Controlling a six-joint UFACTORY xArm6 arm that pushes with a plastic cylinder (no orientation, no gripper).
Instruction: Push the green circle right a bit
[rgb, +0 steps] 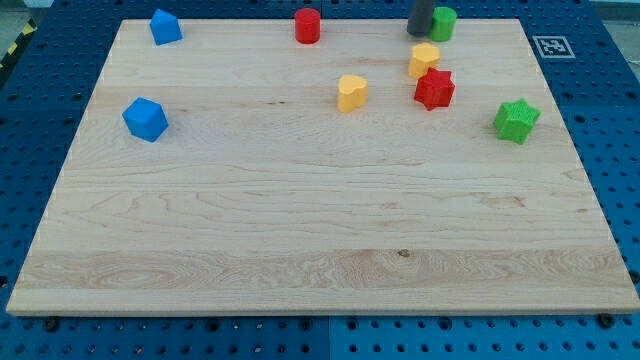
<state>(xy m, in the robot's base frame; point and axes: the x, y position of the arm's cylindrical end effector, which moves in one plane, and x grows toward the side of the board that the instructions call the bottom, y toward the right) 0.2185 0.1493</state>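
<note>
Green circle (443, 22) at pale wooden bench's (300, 230) top edge, my tip (417, 31) touching its left side; yellow block (424, 59) and red star (434, 89) just below; no fingers, bare rod only.

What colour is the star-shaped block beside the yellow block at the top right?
Red: the red star, seen clearly in the camera view.
</note>
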